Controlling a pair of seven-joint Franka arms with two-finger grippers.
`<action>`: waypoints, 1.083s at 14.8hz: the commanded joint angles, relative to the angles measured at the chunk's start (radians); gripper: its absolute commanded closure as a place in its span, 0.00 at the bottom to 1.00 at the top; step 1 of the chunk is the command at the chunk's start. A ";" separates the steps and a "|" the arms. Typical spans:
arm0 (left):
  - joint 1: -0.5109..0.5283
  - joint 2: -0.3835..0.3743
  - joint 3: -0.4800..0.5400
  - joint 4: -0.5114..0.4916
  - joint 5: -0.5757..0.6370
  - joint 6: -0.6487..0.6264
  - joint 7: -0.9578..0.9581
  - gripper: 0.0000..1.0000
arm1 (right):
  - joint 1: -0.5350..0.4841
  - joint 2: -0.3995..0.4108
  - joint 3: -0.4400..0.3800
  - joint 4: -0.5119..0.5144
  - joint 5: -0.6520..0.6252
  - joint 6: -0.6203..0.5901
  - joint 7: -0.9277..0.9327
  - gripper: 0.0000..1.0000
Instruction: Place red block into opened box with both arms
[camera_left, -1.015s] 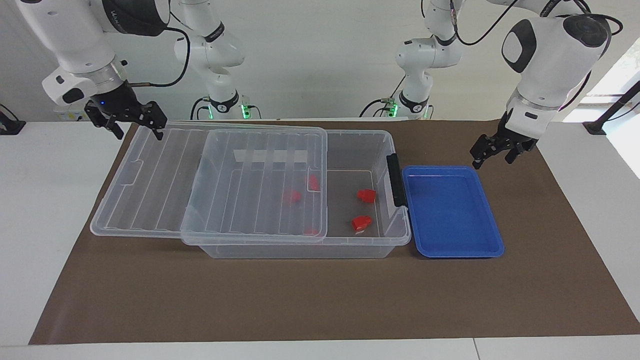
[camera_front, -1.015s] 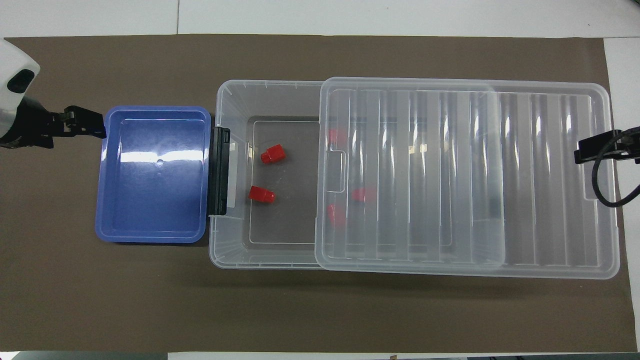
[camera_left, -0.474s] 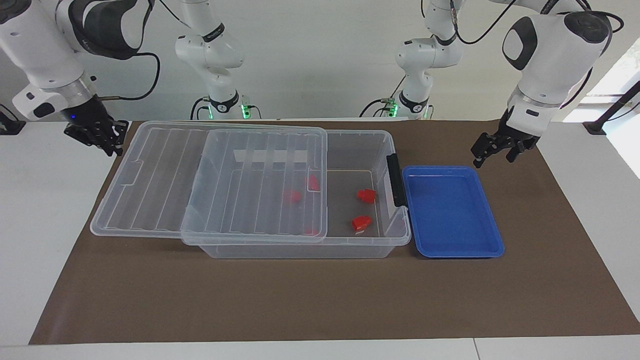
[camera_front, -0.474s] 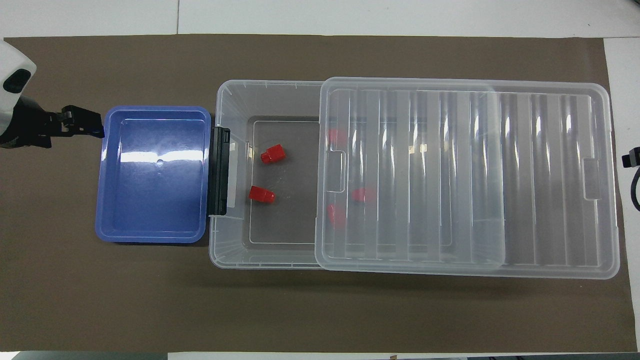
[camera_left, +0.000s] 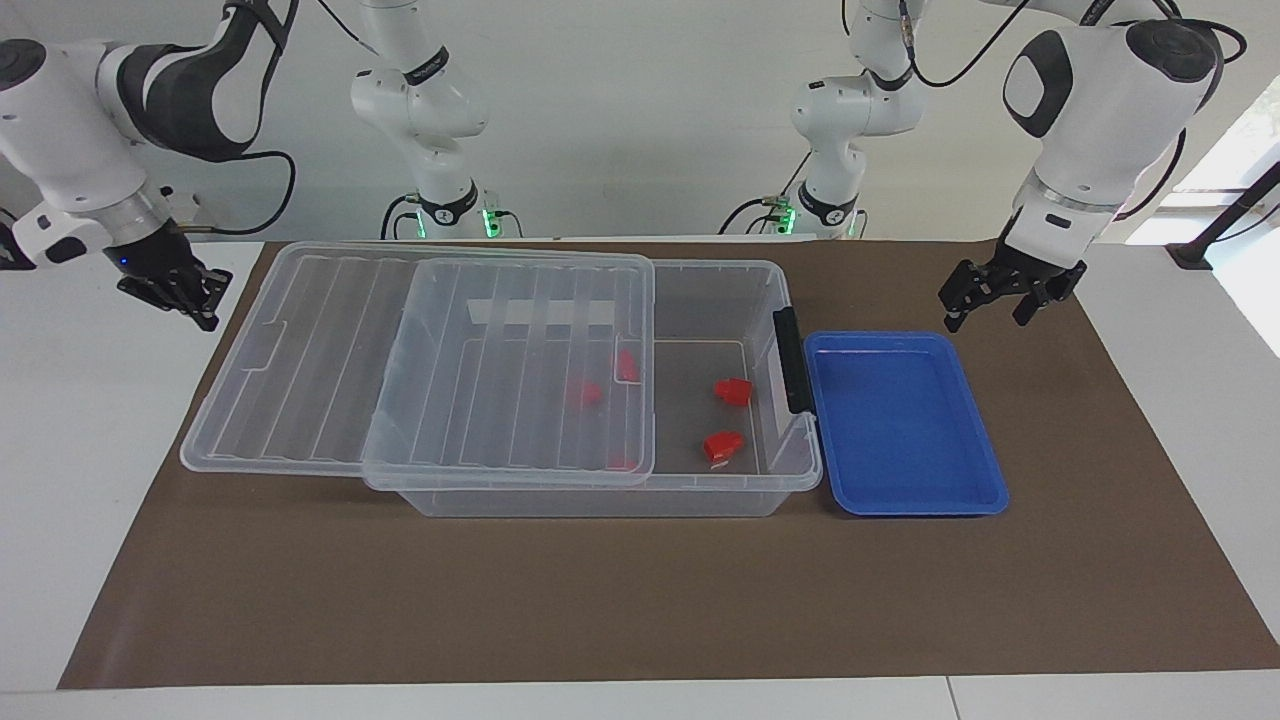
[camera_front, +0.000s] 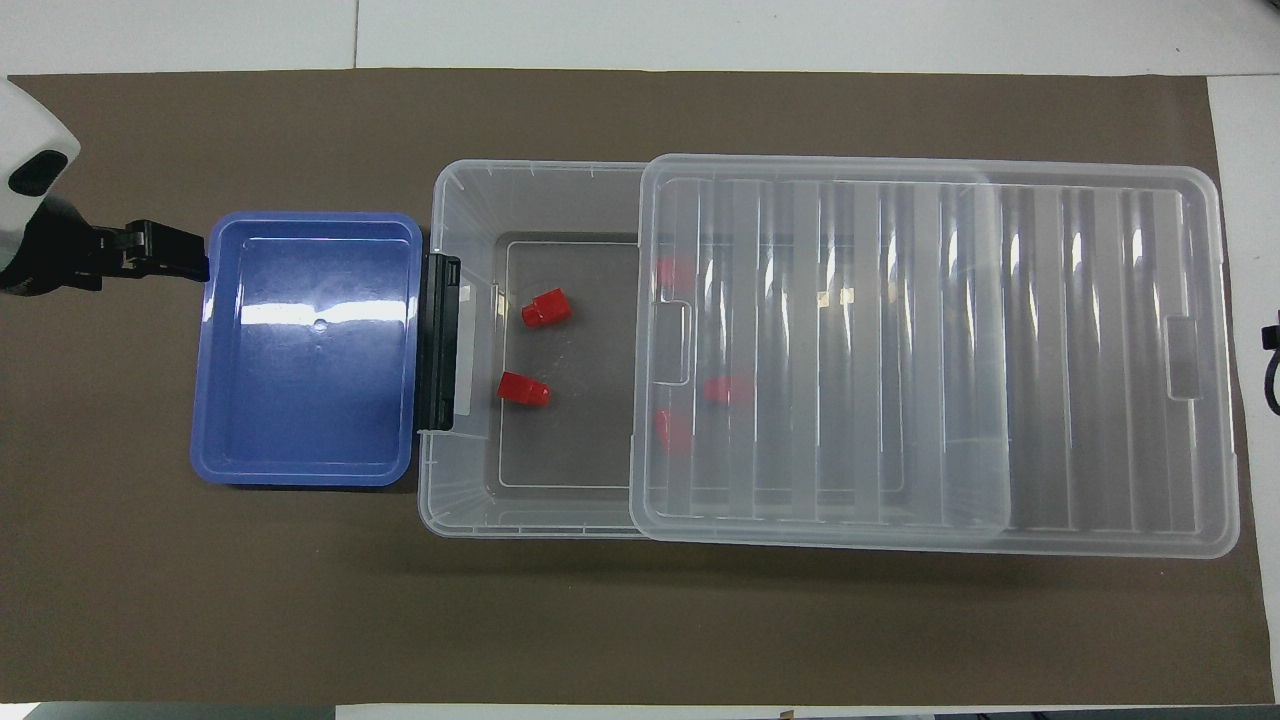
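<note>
The clear box sits mid-table with its ribbed lid slid toward the right arm's end, so the end by the black latch is uncovered. Two red blocks lie on the uncovered floor, also seen from overhead. More red blocks show dimly through the lid. My right gripper hangs shut and holding nothing, off the lid's end over the mat's edge. My left gripper hangs open over the mat beside the blue tray's corner.
A shallow blue tray lies against the box's latch end, toward the left arm's end of the table. The brown mat covers the table. From overhead, the left gripper is just off the tray's rim.
The right gripper has drawn away from the lid's end, out past the mat's edge, and has closed. The left gripper has barely shifted. Box, lid and blocks have not moved.
</note>
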 joint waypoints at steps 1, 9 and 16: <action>0.014 -0.014 -0.006 -0.004 0.000 -0.020 0.041 0.00 | -0.015 0.015 0.006 -0.021 -0.003 0.050 -0.012 1.00; 0.011 -0.016 -0.007 -0.005 -0.001 -0.014 0.033 0.00 | 0.005 -0.001 0.009 -0.102 0.006 0.082 0.086 1.00; 0.011 -0.016 -0.007 -0.005 -0.001 -0.014 0.033 0.00 | 0.010 -0.001 0.020 -0.101 0.017 0.073 0.086 1.00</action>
